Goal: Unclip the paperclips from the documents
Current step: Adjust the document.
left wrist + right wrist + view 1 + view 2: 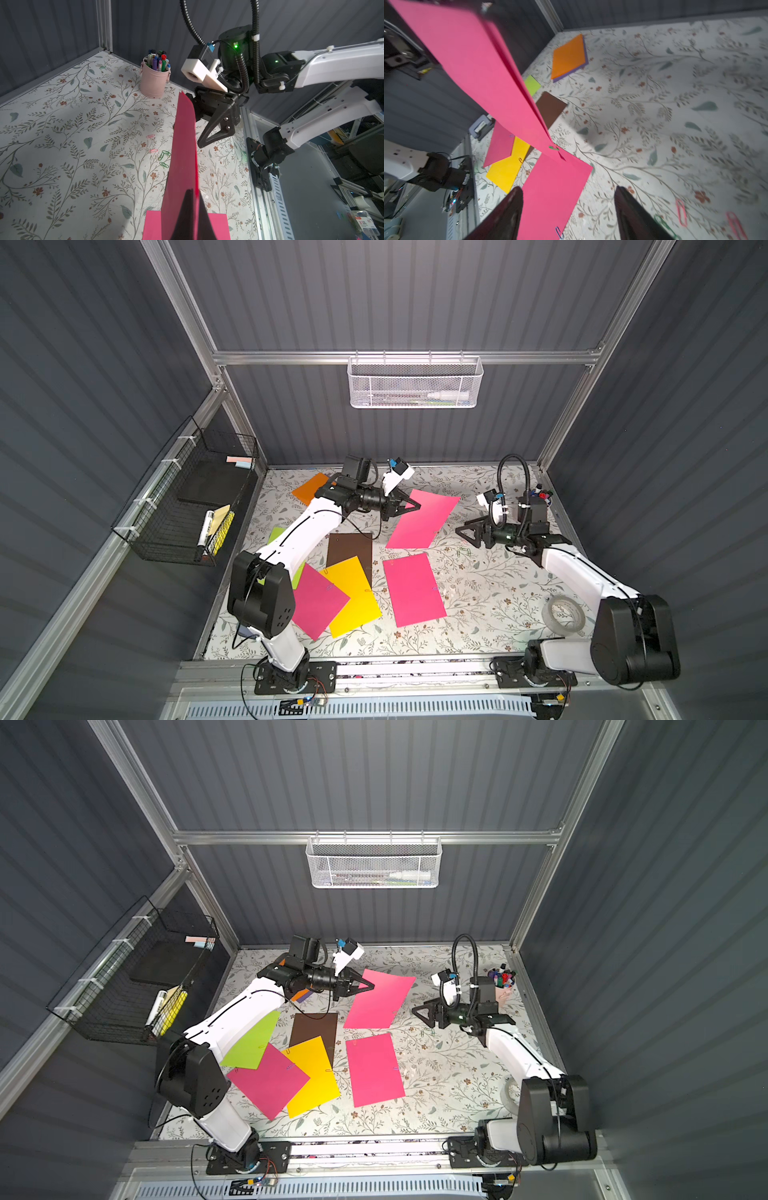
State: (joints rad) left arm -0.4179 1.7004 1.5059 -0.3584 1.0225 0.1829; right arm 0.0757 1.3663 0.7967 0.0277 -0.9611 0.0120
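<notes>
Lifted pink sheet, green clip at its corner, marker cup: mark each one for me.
Lifted pink sheet (422, 520): in a top view, middle of its face.
Green paperclip (554, 148): right wrist view, on its wire loop.
Marker cup (154, 83): left wrist view, pink side wall.

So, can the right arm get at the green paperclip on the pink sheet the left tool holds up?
Probably yes: the right tool is open and faces the green paperclip on the low corner of the lifted pink sheet, with nothing between them. The left tool grips the sheet's far corner.
</notes>
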